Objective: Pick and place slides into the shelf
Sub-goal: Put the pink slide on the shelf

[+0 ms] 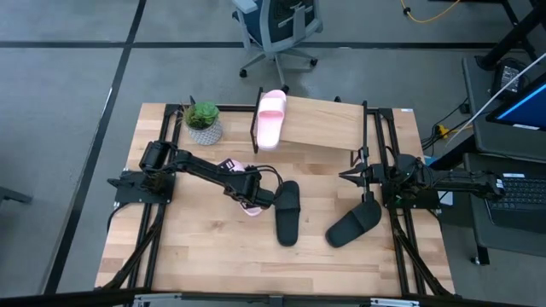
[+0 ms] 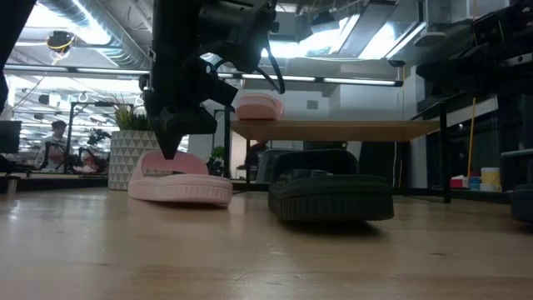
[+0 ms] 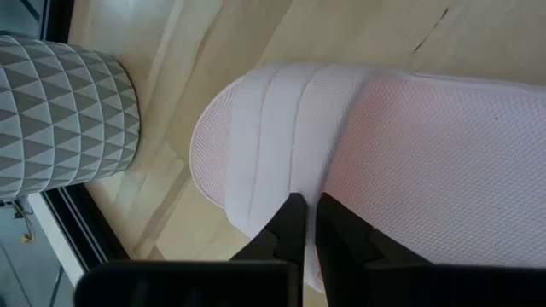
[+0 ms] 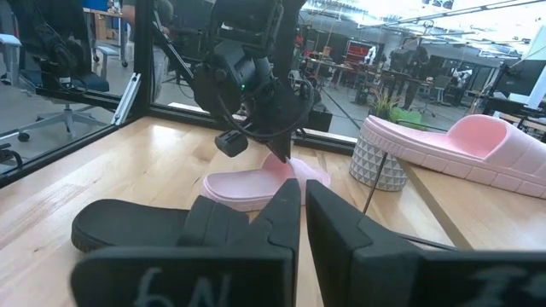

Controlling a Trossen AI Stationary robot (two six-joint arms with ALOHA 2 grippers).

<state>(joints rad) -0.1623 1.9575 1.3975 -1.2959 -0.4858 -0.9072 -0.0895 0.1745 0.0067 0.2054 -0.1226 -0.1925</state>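
Slides, four in all, two black and two light pink, entered from the near edge of the table (image 1: 205, 256) outward.

Black slide (image 1: 287, 211), near the table's middle: flat on the wood, lying lengthwise, just beside the left gripper.

Second black slide (image 1: 353, 225): flat, angled, towards the right side, close to the right arm's mount.

Pink slide on the table (image 2: 181, 181): sole down, just left of the first black slide and largely covered from above by the left arm. Left gripper (image 3: 305, 223) stands over it, pointing down, fingers drawn nearly together on the edge of the wide strap, pinching it; the sole is on the wood.

Right gripper (image 1: 353, 176): hangs at the table's right edge, apart from every slide, fingers nearly closed, a thin gap between them, holding nothing.

Shelf (image 1: 328, 126), at the far side of the table: light plank top on a thin black frame.

Second pink slide (image 1: 271, 118): lies on the plank's left end, strap up.

Potted plant (image 1: 203, 122), in a patterned grey-and-white pot: left of the shelf.

Office chair (image 1: 277, 30): on the floor beyond the table.
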